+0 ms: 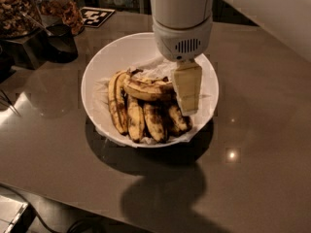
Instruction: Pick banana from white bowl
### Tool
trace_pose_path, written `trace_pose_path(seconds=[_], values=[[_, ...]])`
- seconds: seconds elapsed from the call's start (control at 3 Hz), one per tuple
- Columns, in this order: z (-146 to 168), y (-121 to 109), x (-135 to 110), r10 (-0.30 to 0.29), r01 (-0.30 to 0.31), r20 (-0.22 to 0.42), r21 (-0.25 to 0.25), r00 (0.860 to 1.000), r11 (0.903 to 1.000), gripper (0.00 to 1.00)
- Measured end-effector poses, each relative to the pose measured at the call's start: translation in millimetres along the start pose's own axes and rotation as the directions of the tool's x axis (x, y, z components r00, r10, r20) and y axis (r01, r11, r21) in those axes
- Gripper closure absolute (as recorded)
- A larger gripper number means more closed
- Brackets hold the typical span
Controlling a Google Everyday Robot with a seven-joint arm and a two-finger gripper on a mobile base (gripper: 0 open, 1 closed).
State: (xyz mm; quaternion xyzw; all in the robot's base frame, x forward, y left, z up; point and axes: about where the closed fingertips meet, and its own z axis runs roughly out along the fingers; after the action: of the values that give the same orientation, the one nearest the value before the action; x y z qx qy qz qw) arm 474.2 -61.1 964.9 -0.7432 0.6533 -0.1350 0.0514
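A gray tabletop [262, 130] holds nut jars [14, 8], a dark cup [60, 43] and a patterned tag [95, 16].

A glossy grey-brown table [265, 130] carries a light glint [232, 154] toward its right side. Nut jars [17, 8] and a black-and-white marker [95, 16] stand at its far left. The gripper [188, 106] hangs above its middle.

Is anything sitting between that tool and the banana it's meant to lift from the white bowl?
Nothing visible. The tool hangs above the white bowl at one end of the banana, which lies crosswise on top of the other bananas. The tool hides that end, so contact is unclear.
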Motion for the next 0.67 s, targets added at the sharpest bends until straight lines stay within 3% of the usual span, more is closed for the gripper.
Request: trace_pose_path(seconds=[0.67], values=[[12.9,-14.1,-20.8,-0.052,0.053,0.027,-0.032,0.998,0.9981,0.42]])
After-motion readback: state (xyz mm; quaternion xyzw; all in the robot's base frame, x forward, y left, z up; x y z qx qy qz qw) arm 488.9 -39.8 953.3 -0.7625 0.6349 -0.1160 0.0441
